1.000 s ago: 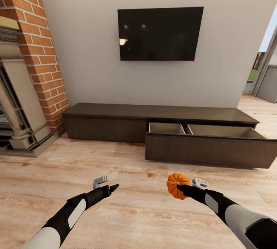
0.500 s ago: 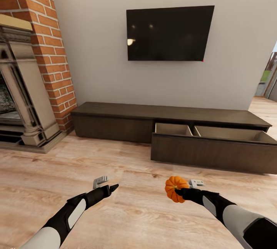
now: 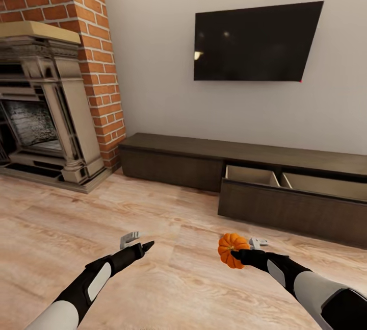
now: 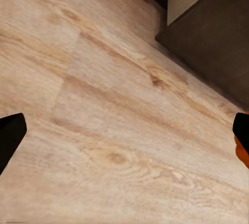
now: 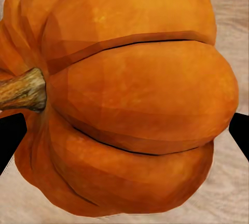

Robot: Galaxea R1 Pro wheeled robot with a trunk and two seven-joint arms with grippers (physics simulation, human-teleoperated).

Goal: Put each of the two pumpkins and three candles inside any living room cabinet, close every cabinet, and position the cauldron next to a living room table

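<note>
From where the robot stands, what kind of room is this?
Most likely a living room: a stone fireplace in a brick chimney, a wall-mounted television, and a long low cabinet below it.

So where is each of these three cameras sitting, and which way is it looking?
Head view: from the robot's head, forward and down at the long dark-brown TV cabinet with its open drawer; both arms show, left gripper and right gripper.
Left wrist view: near the left gripper, facing the pale wood floor.
Right wrist view: near the right gripper, facing the ribbed orange pumpkin.
Shared: head and right wrist views show the pumpkin.
</note>
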